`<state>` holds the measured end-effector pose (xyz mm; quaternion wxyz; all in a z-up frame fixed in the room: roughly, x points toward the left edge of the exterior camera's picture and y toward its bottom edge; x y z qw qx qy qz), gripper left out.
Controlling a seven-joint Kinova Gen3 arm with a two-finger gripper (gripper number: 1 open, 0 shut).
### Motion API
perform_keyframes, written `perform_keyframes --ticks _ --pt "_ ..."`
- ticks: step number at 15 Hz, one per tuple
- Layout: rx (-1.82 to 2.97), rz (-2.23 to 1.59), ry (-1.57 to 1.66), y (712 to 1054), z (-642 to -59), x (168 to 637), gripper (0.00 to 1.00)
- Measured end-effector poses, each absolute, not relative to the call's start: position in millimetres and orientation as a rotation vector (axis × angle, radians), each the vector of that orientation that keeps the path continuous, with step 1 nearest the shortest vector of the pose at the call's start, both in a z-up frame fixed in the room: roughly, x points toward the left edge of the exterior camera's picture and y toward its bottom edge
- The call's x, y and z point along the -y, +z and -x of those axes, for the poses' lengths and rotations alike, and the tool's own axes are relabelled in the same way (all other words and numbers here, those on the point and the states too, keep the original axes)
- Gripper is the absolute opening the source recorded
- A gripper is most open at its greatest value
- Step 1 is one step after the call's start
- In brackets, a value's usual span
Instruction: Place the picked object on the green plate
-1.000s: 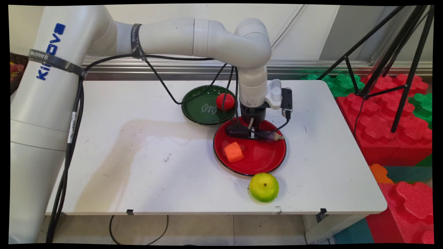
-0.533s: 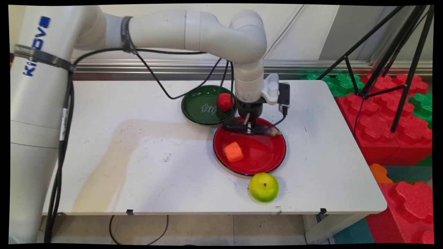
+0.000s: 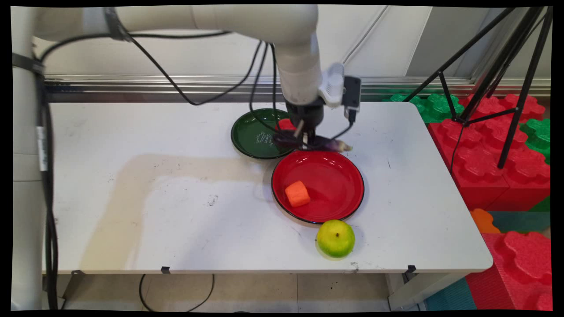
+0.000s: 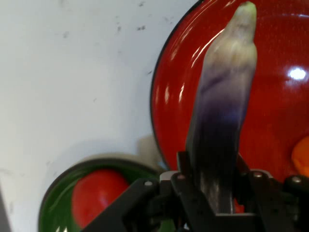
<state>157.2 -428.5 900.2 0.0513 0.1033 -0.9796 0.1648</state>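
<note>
We see the black gripper point(image 3: 307, 141) just above centre in the main view, its fingers clamped across the middle of a purple eggplant point(image 3: 328, 143) with a pale tip. The eggplant hangs level, clear of the white table point(image 3: 176, 198), over the gap between two plates.

The red plate point(image 3: 339, 198) lies just below the gripper in the frame and holds an orange cube point(image 3: 297, 193) at its left. The green plate point(image 3: 253, 136) sits to the gripper's left, touching or nearly touching the red plate's rim, and holds a red ball point(image 3: 284, 124) partly hidden by the arm. A green apple point(image 3: 335, 238) rests on the table near the bottom edge of the red plate.

In the hand view the eggplant point(image 4: 222, 111) runs straight up between the fingers. We judge that keeping it level and the grip central matters, since the long body could pivot.
</note>
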Motion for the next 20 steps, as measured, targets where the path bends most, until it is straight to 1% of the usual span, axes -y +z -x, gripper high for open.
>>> perform_keyframes --ticks 4,9,12,20 --pt "2.951 -0.372 0.545 937.6 -176.8 412.3 0.0" --pt "2.898 -0.516 0.561 968.3 -202.8 395.7 0.0" --pt "2.829 -0.691 0.568 987.4 -228.5 385.9 0.0" --pt "2.62 -1.1 0.593 1007.3 -277.9 387.0 0.0"
